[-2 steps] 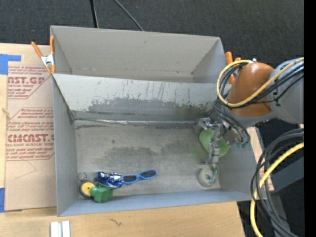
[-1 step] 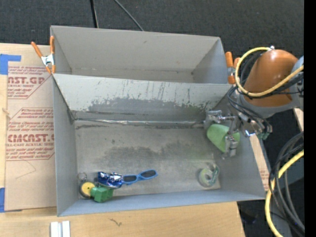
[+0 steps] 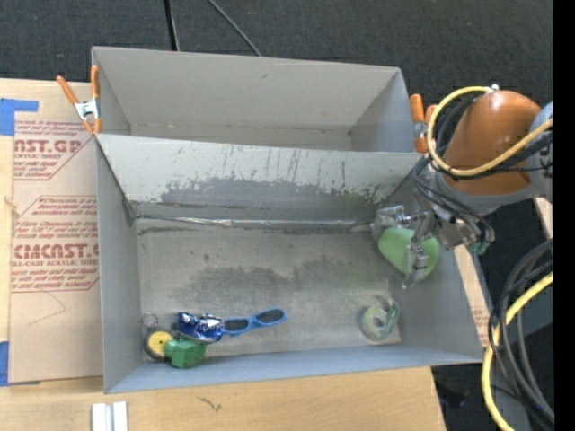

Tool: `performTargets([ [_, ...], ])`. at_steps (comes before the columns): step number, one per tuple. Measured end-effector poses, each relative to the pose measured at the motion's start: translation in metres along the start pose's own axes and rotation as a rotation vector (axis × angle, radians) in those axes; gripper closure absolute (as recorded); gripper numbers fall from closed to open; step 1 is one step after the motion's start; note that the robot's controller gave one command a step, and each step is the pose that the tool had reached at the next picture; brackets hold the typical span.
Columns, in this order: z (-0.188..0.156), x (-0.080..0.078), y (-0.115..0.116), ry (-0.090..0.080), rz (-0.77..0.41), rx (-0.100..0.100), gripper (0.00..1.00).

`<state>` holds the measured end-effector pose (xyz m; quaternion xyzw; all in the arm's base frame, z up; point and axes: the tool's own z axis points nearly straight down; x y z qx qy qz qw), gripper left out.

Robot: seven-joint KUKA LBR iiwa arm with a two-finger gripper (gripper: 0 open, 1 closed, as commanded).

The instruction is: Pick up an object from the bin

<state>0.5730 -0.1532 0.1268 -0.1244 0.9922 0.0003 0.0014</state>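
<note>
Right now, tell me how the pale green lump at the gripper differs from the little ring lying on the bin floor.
The pale green lump is larger, solid and bright; the ring is smaller, dull grey-green and open in its middle. The lump sits between the fingers of the gripper, near the right wall; the ring lies free on the floor, touching nothing. Both are greenish and on the right side of the bin.

The scuffed grey metal bin (image 3: 269,268) holds a pale green rounded lump (image 3: 395,248) at three o'clock; at seven o'clock, blue plastic glasses (image 3: 256,321), a yellow disc (image 3: 158,342), a green block (image 3: 186,356).
</note>
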Motion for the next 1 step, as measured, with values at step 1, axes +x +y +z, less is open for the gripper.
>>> performTargets([
  [1, -0.1523, 0.0023, 0.0157, -0.008, 0.03, 0.005, 1.0],
])
